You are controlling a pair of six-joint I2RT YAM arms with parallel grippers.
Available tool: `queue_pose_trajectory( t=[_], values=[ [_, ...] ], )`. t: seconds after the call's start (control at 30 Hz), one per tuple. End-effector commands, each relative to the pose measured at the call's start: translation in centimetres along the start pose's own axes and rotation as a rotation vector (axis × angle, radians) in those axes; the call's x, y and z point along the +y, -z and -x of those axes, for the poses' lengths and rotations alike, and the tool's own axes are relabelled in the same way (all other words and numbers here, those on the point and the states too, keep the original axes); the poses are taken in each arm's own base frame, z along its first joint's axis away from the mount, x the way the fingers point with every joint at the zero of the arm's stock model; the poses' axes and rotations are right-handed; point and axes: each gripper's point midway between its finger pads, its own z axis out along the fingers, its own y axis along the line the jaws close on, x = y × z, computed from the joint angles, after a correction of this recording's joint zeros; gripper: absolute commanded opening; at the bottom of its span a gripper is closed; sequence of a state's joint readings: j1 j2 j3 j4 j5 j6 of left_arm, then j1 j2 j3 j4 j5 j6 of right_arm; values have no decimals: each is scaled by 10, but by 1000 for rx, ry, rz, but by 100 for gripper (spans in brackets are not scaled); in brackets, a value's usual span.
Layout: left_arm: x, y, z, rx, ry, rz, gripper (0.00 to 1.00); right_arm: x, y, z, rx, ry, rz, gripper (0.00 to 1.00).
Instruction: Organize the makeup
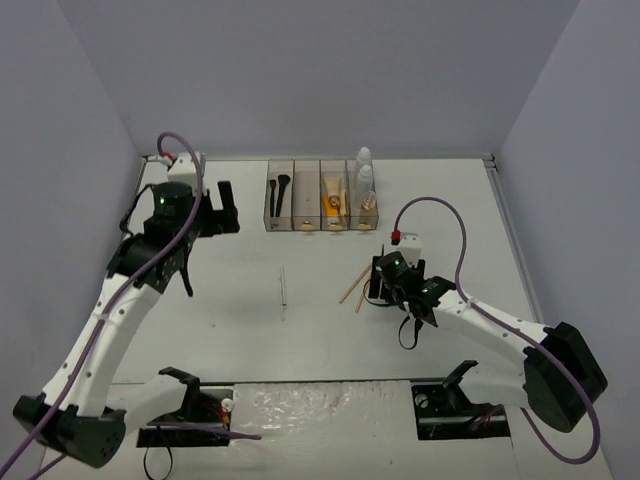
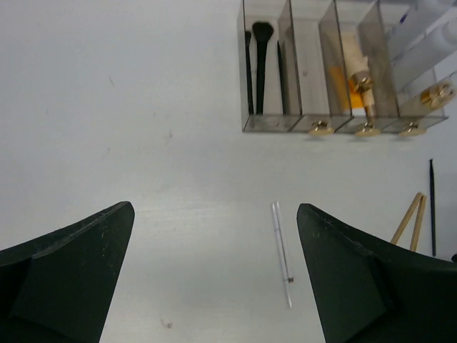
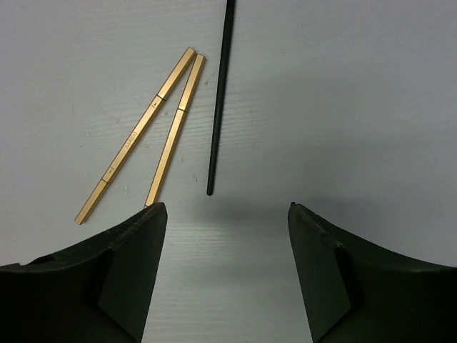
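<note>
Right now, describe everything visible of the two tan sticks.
The two tan sticks are slim, square-edged bars with a golden metallic sheen, each crossed by fine seams; one carries tiny print. They lie flat on the white table in a narrow V, tips together at one end, splayed at the other. A thin black pencil lies beside them, apart. Nothing grips them.

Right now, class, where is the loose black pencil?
The black pencil lies on the table in the right wrist view, just right of the two tan sticks and ahead of the right gripper.
</note>
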State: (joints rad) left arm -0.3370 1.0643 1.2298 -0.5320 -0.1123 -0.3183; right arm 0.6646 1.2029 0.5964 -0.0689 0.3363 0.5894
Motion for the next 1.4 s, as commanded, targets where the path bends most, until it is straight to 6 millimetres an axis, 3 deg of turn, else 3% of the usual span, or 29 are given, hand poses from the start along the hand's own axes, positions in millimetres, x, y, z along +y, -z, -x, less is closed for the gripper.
queue_pose_trajectory(
  t=[0.0,0.17,0.3,0.7,0.87,0.93,1.0,1.1,1.23,1.37],
  values=[
    [16,20,-38,8,-7,9,97,4,-24,8,-55,-59,-21,61],
    [30,40,-61,1,-15,28,97,1,-43,-3,-27,-54,-51,53],
    [36,42,-76,9,-19,42,97,-2,-56,-10,-10,-62,-72,47],
    [34,39,-78,24,-6,12,97,-28,-74,-22,50,-123,-193,32],
    [35,37,-79,30,5,10,97,-28,-82,-27,84,-117,-221,20],
    [33,36,-80,31,10,4,97,-29,-84,-28,84,-125,-227,10],
    [29,35,-79,24,20,-17,97,-29,-83,-26,79,-128,-230,1],
    [22,33,-80,33,44,-50,97,-31,-79,-21,63,-133,-232,0],
    [3,32,-81,43,126,-132,97,-28,-61,0,-9,-149,-204,0],
    [-23,29,-83,61,246,-249,97,-1,-31,24,-98,-114,-77,0]
  ],
)
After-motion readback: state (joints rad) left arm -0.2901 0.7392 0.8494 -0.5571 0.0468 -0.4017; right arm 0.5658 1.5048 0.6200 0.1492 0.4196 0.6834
